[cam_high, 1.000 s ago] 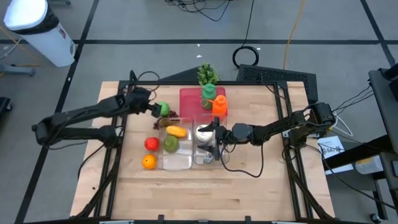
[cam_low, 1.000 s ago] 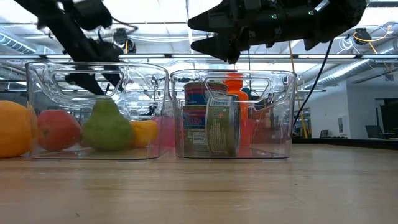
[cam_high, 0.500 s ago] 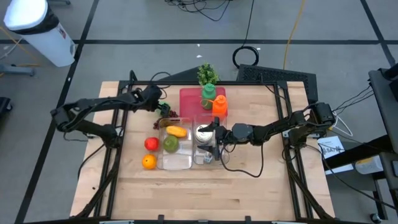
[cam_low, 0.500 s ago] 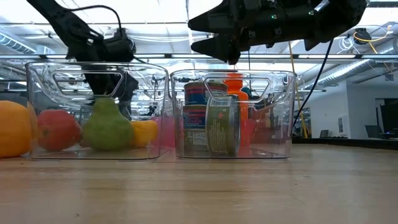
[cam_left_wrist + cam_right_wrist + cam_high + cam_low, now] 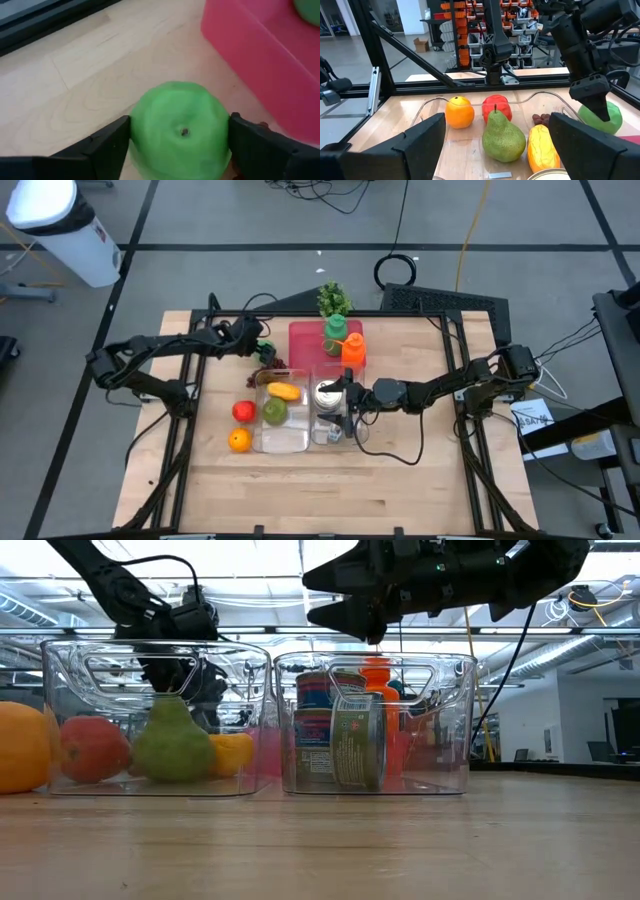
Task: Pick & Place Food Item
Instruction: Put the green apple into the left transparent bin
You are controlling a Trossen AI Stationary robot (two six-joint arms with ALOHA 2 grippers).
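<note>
Green fruit: bright green, round, dimple facing the wrist camera; low over bare wood near the tabletop's far-left part, just beside the pink tray.
Left gripper: fingers set wide, one on each side of the fruit, at or very near its skin; firm grip or mere bracket, cannot tell.
Pink tray: flat on the tabletop toward the far edge, an orange bottle and a green bottle on it.
Left bin: clear plastic, mid-tabletop; holds a pear and a yellow item.
Red fruit, orange: on the wood outside the bin's left wall.
Right gripper: parked above the right bin, open, empty; cans beneath.
Step in hand: likely closing on the green fruit for pickup.
Next move: firm squeeze.
Change from a second ago: left arm bent nearer the far edge, fingers narrowed slightly; right arm unmoved.
</note>
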